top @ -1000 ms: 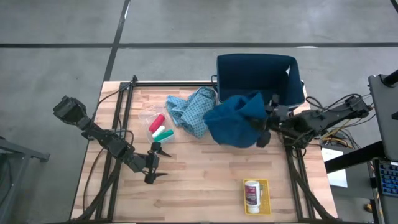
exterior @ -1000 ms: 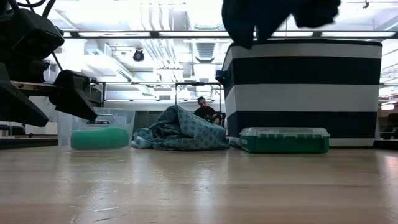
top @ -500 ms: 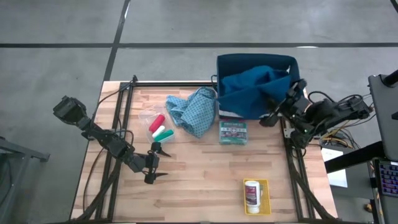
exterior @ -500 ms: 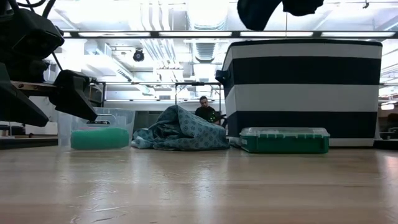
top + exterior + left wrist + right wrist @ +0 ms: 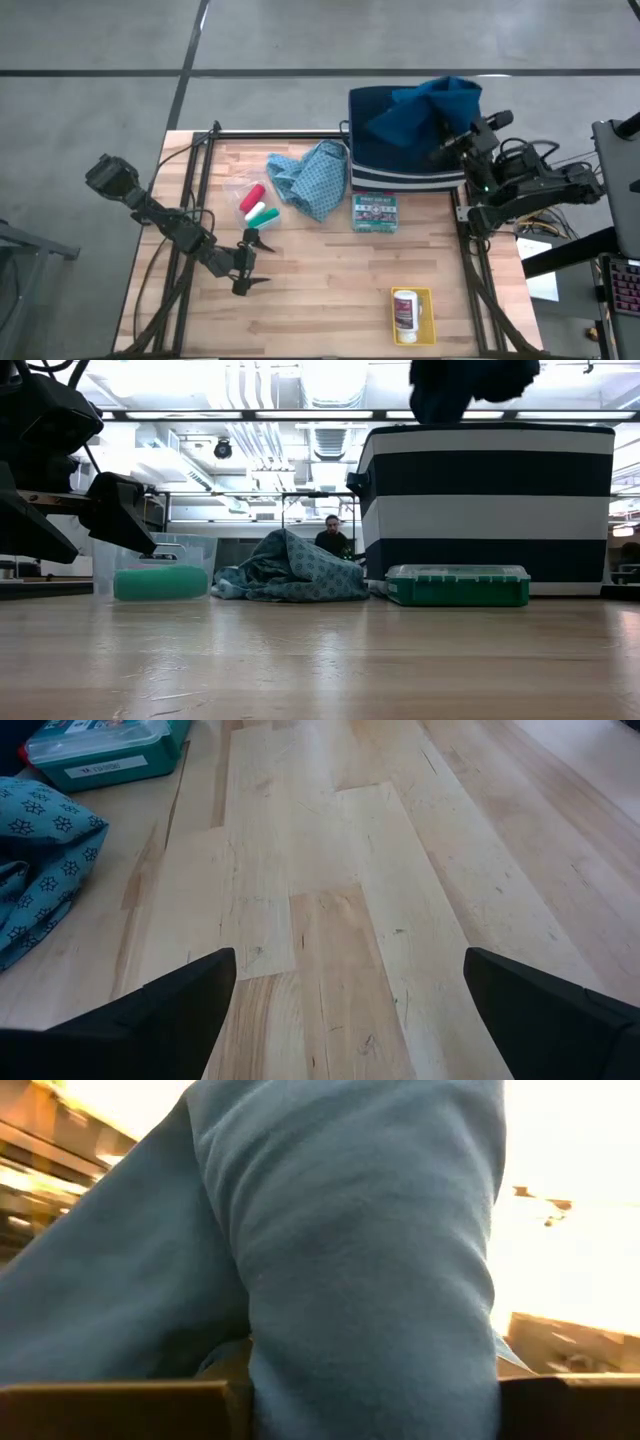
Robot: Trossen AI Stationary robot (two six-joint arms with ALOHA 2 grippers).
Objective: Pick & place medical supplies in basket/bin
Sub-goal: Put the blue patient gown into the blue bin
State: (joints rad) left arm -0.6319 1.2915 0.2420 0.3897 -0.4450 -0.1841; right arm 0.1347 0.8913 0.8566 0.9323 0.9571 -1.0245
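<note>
Above the striped basket [image 5: 400, 172], my right gripper [image 5: 452, 148] now holds the dark teal cloth [image 5: 420, 108], clamped in narrowed jaws (a second ago it hung over the bench beside the basket). Release should follow. Left gripper [image 5: 252, 262] waits wide open, empty, low over the bench [image 5: 320, 290].

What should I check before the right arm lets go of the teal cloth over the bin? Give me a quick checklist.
1. Right gripper shut on the dark teal cloth: ok.
2. Cloth above the striped bin, clear of its rim: not ok, its lower end reaches down to the rim in the low view.
3. Cloth centred over the opening: not ok, part overhangs the far rim.
4. Bin contents: cannot tell.
5. Left gripper open, waiting over bare table: ok.
</note>
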